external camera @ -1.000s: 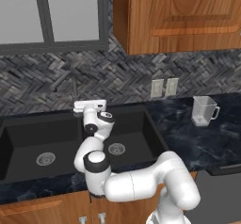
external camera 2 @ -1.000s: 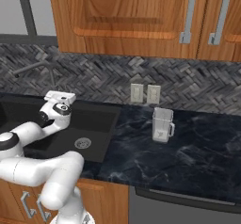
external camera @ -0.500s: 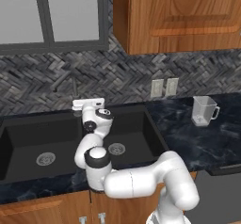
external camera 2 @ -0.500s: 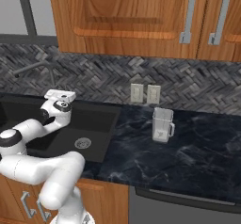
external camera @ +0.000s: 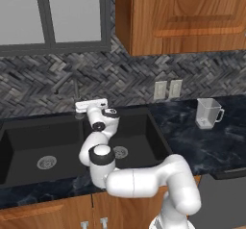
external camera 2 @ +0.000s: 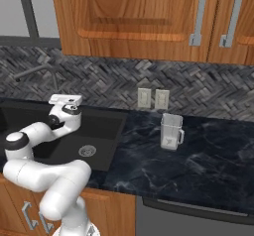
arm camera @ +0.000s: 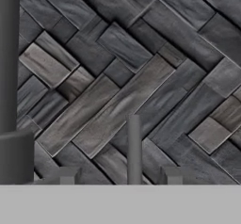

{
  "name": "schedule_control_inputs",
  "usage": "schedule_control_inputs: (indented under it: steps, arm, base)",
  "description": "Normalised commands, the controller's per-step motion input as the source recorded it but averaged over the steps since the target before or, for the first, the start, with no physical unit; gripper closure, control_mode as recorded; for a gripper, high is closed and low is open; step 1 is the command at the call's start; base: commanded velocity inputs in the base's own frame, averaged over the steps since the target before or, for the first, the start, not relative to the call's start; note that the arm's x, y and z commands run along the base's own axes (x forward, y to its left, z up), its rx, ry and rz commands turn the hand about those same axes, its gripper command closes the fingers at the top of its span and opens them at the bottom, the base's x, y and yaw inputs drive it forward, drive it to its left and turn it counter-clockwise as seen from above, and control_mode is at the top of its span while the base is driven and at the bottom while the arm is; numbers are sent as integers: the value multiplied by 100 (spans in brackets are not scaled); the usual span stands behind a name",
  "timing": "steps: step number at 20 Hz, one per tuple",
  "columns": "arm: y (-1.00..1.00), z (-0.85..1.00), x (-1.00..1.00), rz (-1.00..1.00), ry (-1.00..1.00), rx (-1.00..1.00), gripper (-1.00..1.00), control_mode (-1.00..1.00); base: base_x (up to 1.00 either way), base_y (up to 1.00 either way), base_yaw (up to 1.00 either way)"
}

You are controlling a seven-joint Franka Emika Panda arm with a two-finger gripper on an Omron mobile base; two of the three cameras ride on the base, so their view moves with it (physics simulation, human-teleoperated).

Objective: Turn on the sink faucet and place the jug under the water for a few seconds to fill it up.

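Note:
The dark grey sink faucet (external camera: pixel 75 89) (external camera 2: pixel 53 79) stands behind the black sink (external camera: pixel 29 141) (external camera 2: pixel 99 126). My gripper (external camera: pixel 91 104) (external camera 2: pixel 64 100) is at the faucet's base, pointing at the tiled wall. In the hand view the faucet's stem (arm camera: pixel 8 77) rises at the left. A thin grey rod (arm camera: pixel 134 143) stands between the fingertips (arm camera: pixel 66 176) of my gripper (arm camera: pixel 120 176), with a gap on each side, so the gripper is open. The clear jug (external camera: pixel 207 113) (external camera 2: pixel 170 131) stands upright on the dark counter far to the right. The water is out of view.
Two wall outlets (external camera: pixel 168 89) (external camera 2: pixel 152 99) sit on the herringbone backsplash (arm camera: pixel 141 53) between sink and jug. Wooden cabinets (external camera: pixel 182 16) (external camera 2: pixel 149 17) hang above the dark marble counter (external camera: pixel 211 146) (external camera 2: pixel 198 170). Silver drains (external camera: pixel 46 162) (external camera 2: pixel 87 151) show in the basins.
The hand stays by the faucet's base, with only a slight shift of the wrist. The jug has not moved.

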Motion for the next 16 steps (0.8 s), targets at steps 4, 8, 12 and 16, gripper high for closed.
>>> schedule_control_inputs:
  steps: [4,8,12,16]
  arm:
    - [-8,-7,18,-1,0,1,100,-100]
    - [-29,-5,15,-7,0,3,100,-100]
    - [-46,0,14,-13,3,10,100,-100]
    - [-71,-1,4,-14,4,15,100,-100]
  base:
    - [0,0,0]
    - [0,0,0]
    - [0,0,0]
    - [0,0,0]
